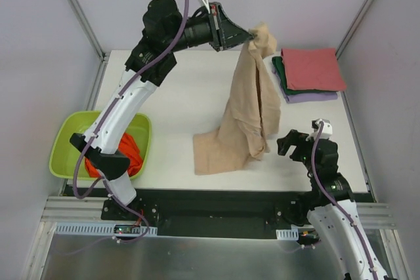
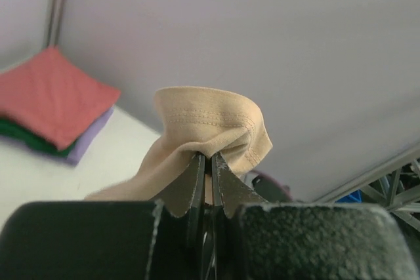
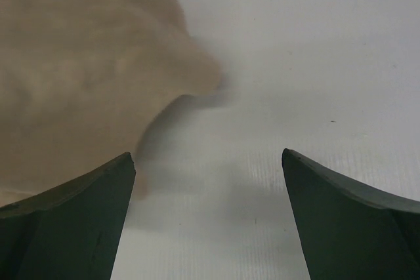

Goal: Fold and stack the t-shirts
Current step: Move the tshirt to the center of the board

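My left gripper is shut on the top of the beige t-shirt and holds it high; the shirt hangs down with its lower end resting on the table. The pinched hem shows in the left wrist view above the fingertips. My right gripper is open and empty, low over the table just right of the hanging shirt, which shows blurred in the right wrist view. The pinkish-red shirt tops a folded stack over dark green and lavender shirts. The orange shirt lies in the basin.
The lime-green basin stands at the table's left front, partly under my left arm. The folded stack sits at the back right corner, also seen in the left wrist view. White walls and metal frame posts surround the table.
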{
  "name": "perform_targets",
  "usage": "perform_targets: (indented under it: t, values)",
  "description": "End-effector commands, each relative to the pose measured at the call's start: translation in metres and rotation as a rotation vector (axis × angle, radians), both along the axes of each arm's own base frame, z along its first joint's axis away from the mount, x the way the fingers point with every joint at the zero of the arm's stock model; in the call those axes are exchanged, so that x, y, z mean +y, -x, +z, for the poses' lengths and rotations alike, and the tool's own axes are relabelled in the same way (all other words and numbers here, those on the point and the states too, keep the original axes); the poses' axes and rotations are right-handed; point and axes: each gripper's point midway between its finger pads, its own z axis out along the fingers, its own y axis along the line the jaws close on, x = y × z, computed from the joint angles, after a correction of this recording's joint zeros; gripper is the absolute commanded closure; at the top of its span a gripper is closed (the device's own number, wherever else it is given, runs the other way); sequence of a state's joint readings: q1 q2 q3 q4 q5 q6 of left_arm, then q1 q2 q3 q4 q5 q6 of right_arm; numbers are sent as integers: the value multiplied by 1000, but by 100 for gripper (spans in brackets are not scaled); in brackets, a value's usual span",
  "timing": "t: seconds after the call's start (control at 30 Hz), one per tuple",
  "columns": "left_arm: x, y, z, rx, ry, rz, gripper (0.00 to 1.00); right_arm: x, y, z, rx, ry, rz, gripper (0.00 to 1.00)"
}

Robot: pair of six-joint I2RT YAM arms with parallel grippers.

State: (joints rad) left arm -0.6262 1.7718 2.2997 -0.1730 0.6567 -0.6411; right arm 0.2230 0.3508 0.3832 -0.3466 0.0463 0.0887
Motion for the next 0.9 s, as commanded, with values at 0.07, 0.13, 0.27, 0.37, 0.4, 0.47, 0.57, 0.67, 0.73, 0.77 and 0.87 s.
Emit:
perform_targets:
  t: [0.07, 0.13, 0.27, 0.37, 0.4, 0.47, 0.57, 0.67, 0.73, 0.77, 0.87]
  values:
    - [60, -37, -87, -49, -187, 440, 100, 6, -5, 4, -16, -11, 25, 4]
    - [91, -47, -160, 31, -323, 599, 100, 4, -4, -2, 14, -12, 10, 4]
    - [132, -35, -286, 221, -516, 734, 100, 16, -3, -14, 102, -48, 50, 4]
    - [150, -13, -356, 348, -605, 745, 100, 17, 1, -25, 207, -55, 33, 4]
    - [156, -5, -376, 382, -637, 748, 100, 14, 5, -30, 254, -51, 9, 4]
    - [172, 7, -407, 448, -673, 792, 100, 3, 10, -42, 346, -33, -70, 4]
    - [183, 21, -427, 479, -689, 804, 100, -7, 17, -54, 431, -16, -153, 3]
    - [191, 27, -435, 493, -687, 829, 100, 0, 20, -62, 485, -75, -181, 4]
    - [192, 29, -436, 504, -669, 835, 100, 1, 22, -66, 510, -117, -218, 9]
    - [192, 31, -438, 507, -663, 833, 100, -1, 23, -69, 515, -122, -245, 11]
    - [191, 34, -441, 513, -644, 823, 100, -10, 24, -76, 514, -134, -324, 20]
